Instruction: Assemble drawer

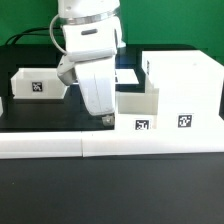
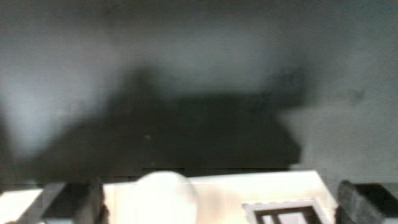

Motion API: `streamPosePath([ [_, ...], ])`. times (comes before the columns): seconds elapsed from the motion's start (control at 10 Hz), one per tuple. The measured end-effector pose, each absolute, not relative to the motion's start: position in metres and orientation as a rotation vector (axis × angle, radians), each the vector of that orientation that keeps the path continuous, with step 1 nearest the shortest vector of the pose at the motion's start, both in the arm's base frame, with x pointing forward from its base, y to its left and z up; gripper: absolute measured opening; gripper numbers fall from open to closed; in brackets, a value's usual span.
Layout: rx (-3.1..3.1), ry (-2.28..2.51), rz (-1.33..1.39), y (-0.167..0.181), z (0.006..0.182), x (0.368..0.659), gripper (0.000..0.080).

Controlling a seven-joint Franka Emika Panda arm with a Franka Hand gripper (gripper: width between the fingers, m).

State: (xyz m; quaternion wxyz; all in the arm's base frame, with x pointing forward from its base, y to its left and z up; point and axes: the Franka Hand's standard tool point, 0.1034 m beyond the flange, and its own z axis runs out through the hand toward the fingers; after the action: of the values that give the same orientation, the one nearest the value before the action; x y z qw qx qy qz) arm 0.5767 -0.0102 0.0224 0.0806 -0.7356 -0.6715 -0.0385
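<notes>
Black table holds drawer box; gripper beside smaller drawer.

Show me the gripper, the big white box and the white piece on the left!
gripper [image 1: 105, 120]: exterior view, between its fingertips.
big white box [image 1: 190, 95]: exterior view, its front wall.
left white piece [image 1: 55, 85]: exterior view, front wall beside its tag.

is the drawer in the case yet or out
Mostly out: the drawer sits at the case's front, on the exterior view's right, open top showing. Whether its end is inside, cannot tell.
</notes>
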Motion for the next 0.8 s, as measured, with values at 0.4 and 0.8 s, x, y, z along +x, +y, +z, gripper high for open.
streamPosePath([
  [0.4, -2.100, -2.119, -0.134, -0.019, 0.025, 0.582, 0.0649],
  [0.8, -2.145, -2.076, -0.110, -0.003, 0.034, 0.599, 0.0649],
])
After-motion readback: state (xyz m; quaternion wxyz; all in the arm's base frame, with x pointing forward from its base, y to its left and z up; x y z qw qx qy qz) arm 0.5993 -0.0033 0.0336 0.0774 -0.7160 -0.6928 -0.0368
